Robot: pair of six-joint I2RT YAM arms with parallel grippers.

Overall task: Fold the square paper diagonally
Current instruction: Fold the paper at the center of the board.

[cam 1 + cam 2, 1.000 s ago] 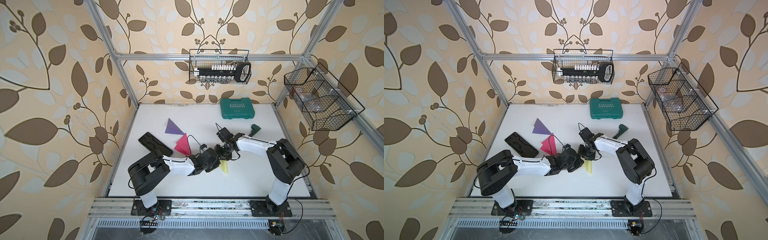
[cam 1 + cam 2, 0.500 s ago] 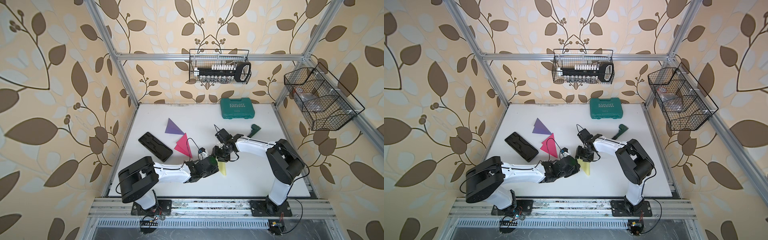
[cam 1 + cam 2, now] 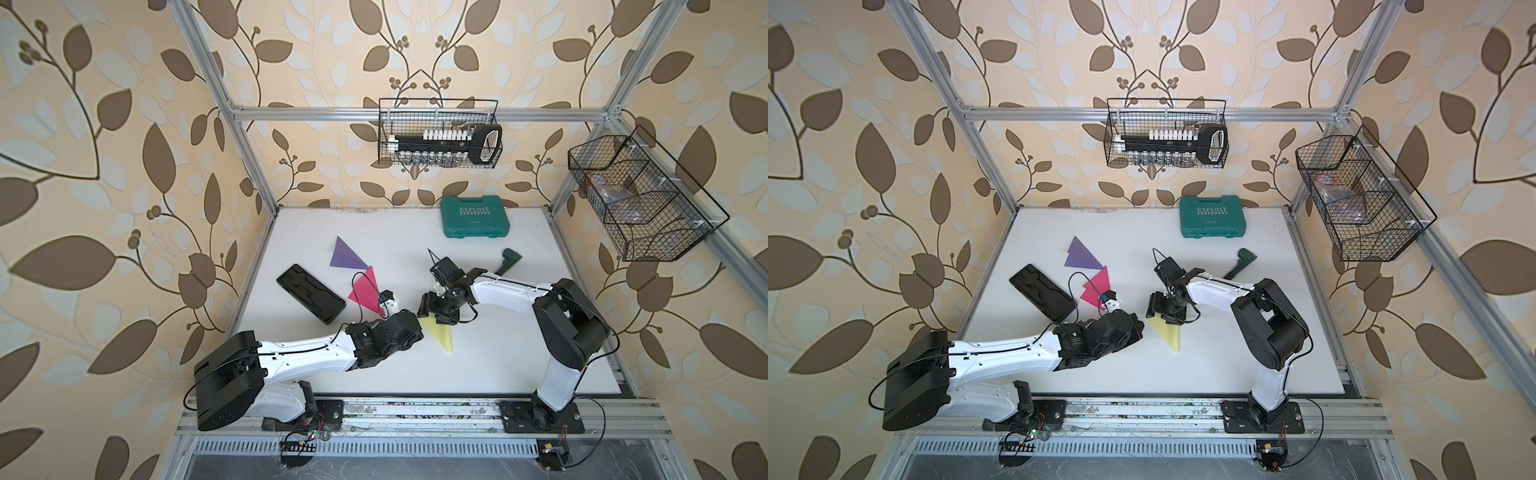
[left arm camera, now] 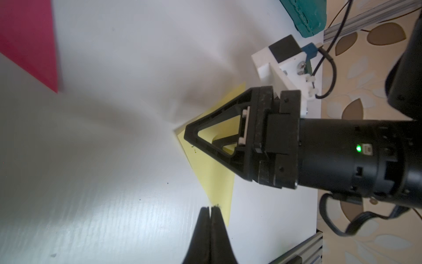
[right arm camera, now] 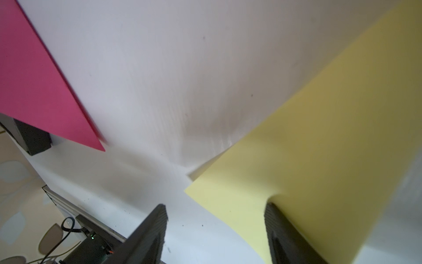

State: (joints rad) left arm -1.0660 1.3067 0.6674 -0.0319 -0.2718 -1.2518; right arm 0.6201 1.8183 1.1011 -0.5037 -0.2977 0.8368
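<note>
Straddling one corner of the yellow paper (image 5: pixel 319 137), the right claw (image 5: pixel 214 210) stands open, gripping nothing; the left claw (image 4: pixel 211 209) is pinched shut and raised clear of it.

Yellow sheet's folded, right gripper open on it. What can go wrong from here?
On the yellow paper, the top layer's corner sits lifted; the crease may spring open.
One finger of the right gripper rests on it; pulling away could drag it.
The shut left gripper, now raised clear, could nudge it if it comes back down.
</note>
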